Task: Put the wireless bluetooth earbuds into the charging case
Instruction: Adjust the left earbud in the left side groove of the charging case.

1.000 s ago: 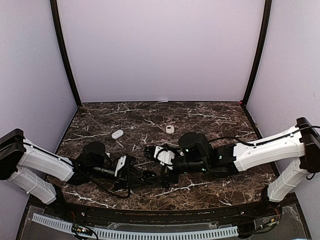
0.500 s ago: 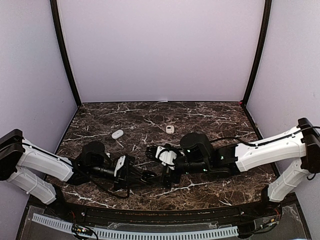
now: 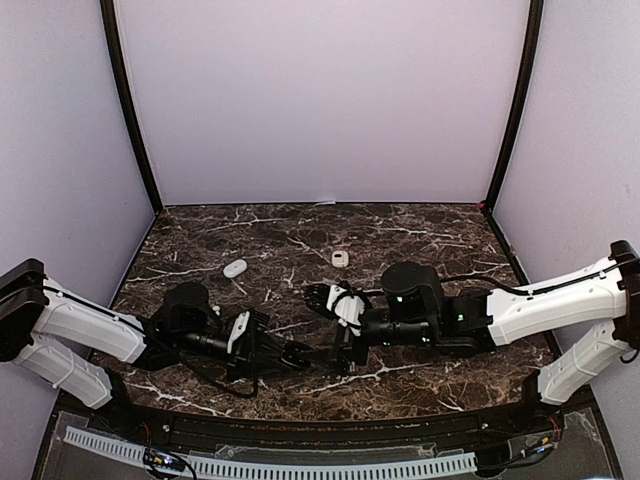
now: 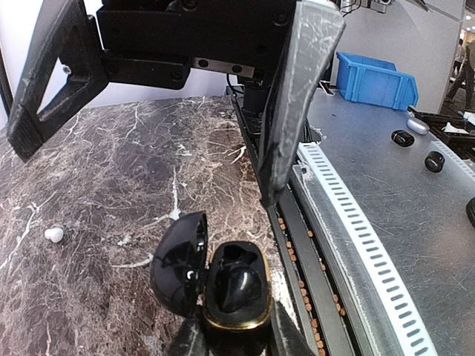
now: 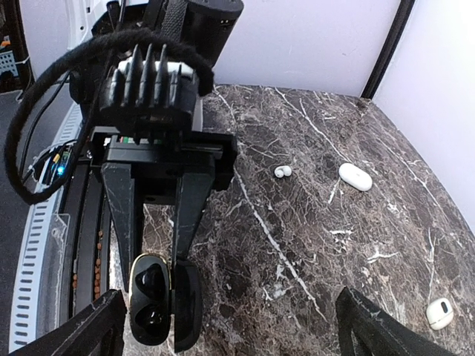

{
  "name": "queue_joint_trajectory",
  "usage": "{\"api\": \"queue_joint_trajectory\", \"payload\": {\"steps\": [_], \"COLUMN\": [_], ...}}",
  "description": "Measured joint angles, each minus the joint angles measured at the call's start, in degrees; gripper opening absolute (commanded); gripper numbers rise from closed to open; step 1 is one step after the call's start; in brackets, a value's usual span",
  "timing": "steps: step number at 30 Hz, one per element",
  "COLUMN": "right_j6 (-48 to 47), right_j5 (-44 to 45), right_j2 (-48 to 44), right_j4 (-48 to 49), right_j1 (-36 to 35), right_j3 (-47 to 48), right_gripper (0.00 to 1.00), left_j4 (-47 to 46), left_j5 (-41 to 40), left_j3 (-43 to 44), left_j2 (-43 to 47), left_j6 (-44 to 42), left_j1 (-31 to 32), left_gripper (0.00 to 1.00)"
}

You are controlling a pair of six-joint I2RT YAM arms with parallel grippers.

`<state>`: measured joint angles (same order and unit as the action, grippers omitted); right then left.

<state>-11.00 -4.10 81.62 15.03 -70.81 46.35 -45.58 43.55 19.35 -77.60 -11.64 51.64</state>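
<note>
My left gripper (image 3: 290, 355) is shut on an open black charging case (image 4: 236, 285) with a gold rim, its lid (image 4: 178, 261) hinged to the side. A glossy dark rounded shape fills the case's near pocket; the far pocket looks hollow. The case also shows in the right wrist view (image 5: 151, 302). My right gripper (image 3: 322, 328) is wide open and empty, just right of the case; its fingers (image 4: 297, 96) hang above it. A tiny white earbud (image 5: 282, 171) lies on the marble, also seen in the left wrist view (image 4: 53, 234) and from above (image 3: 267, 295).
A closed white case (image 3: 235, 268) lies at the back left, also in the right wrist view (image 5: 355, 176). A small white piece with a dark spot (image 3: 340, 258) lies at mid-table, also in the right wrist view (image 5: 439, 313). The table's near edge and slotted rail (image 4: 356, 222) run beside the case.
My right arm has drawn back to the right, its open gripper moving away from the case. My left gripper and the case have stayed put.
</note>
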Motion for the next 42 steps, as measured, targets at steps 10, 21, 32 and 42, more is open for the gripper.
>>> {"api": "queue_joint_trajectory", "payload": {"steps": [10,21,32,42], "right_j6": [2.71,2.84,3.54,11.54], "right_j5": [2.45,4.17,4.85,4.42], "right_j2": [4.26,5.70,-1.14,-1.51], "right_j4": [2.97,2.54,5.18,9.20], "right_j1": [0.00,-0.04,0.28,5.62], "right_j3": [1.33,1.88,0.39,-1.68], "right_gripper": [0.97,0.97,1.00,0.96], "left_j4": [-0.20,-0.35,-1.03,-2.97], "left_j5": [0.00,-0.04,-9.05,-20.92], "left_j3": [0.00,-0.33,-0.35,-3.69], "left_j2": [0.09,0.46,0.76,5.03], "left_j6": [-0.20,-0.22,1.40,7.48], "left_j1": [0.00,0.00,-0.39,-6.71], "left_gripper": [0.17,0.17,0.17,0.17]}}
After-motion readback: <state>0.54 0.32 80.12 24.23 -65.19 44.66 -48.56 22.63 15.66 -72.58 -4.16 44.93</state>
